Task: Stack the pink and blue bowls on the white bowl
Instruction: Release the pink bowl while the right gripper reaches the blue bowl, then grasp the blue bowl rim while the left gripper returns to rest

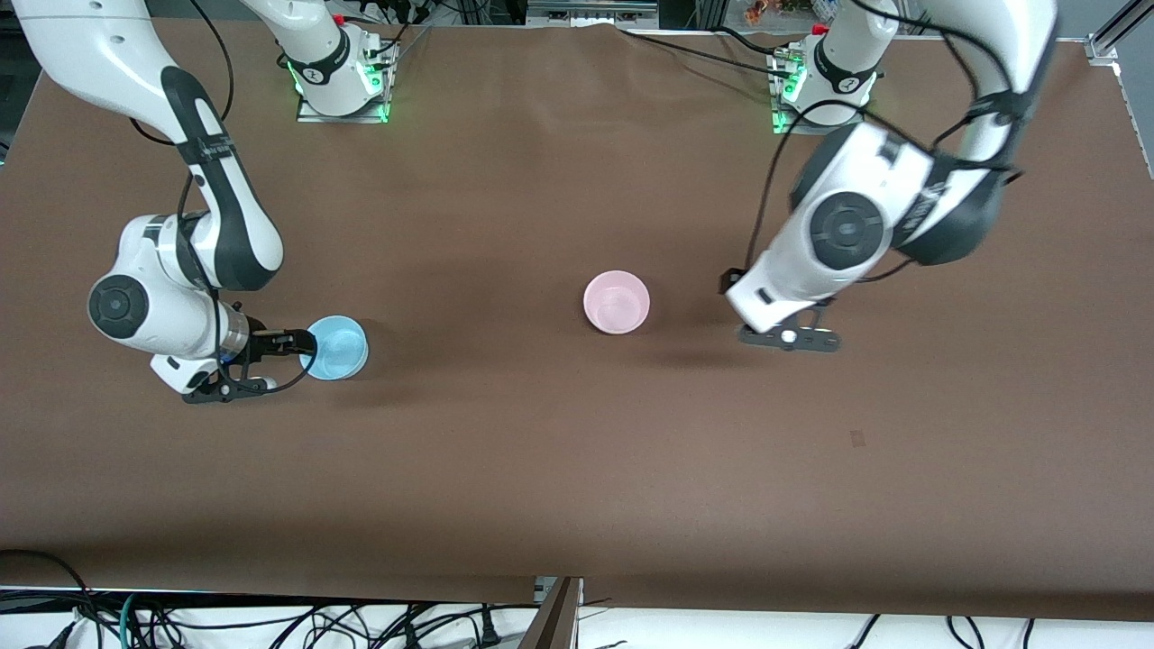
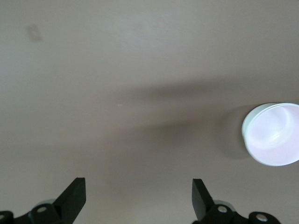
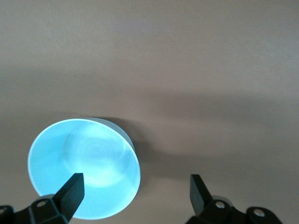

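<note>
right tool (image 1: 270, 361) spread, one finger over the light sky-blue round smooth bowl's (image 1: 335, 347) rim, likely lining up a grasp. left tool (image 1: 792, 338) spread over the table (image 1: 541, 469), beside the pale pink round smooth bowl (image 1: 617, 302), probably just released.

Front view: my high camera across the brown-covered table (image 1: 577, 487), facing both arm bases, far off.

Left wrist view: looks down past the left gripper (image 2: 138, 198) at bare cloth, close; the pale pink round smooth bowl (image 2: 273, 134) sits off to one side, shared with front (image 1: 617, 302).

Right wrist view: close over the sky-blue round smooth bowl (image 3: 84, 169), under one fingertip (image 3: 70, 192) of the right gripper (image 3: 135, 196); shared with front (image 1: 335, 348).
</note>
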`<state>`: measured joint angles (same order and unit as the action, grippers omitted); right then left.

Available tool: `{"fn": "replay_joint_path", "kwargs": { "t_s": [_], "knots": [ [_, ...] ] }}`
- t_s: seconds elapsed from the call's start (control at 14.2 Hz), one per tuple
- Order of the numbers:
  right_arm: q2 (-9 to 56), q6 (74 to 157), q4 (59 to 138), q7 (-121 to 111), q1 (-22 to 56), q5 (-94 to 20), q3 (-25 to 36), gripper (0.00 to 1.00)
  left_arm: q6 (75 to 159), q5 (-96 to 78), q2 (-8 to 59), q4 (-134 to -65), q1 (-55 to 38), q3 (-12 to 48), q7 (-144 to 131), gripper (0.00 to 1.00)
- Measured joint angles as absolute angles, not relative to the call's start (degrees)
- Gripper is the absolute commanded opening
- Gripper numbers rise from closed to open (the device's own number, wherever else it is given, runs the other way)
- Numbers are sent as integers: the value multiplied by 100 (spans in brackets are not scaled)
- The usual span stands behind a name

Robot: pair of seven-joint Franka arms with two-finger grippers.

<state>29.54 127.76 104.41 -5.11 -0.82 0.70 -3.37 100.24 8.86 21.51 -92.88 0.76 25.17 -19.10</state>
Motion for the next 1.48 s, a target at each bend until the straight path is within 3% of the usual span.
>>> {"fn": "replay_joint_path", "kwargs": {
  "t_s": [0.21,0.35,0.49,0.85,1.2,1.48],
  "knots": [
    [3029,12839,10440,-578,-48,72,-342,96,9822,886,1687,-9266,655,2507,-1193,100],
    [3076,12869,10442,-728,-46,72,-342,75,9645,885,1315,-9243,910,2506,-1099,100],
    [3168,12874,10447,-949,-47,72,-342,59,9409,885,945,-9177,1049,2506,-1086,100],
    [3330,12910,10448,-1099,-52,72,-339,3,8612,784,531,-8572,1569,2491,-973,100],
    [3279,12890,10401,-1100,-51,54,-348,0,8598,311,637,-8617,2177,2189,121,100],
    [3229,12525,10197,-1042,-51,-39,-358,0,8968,-148,563,-8956,572,328,145,100]
  ]
}}
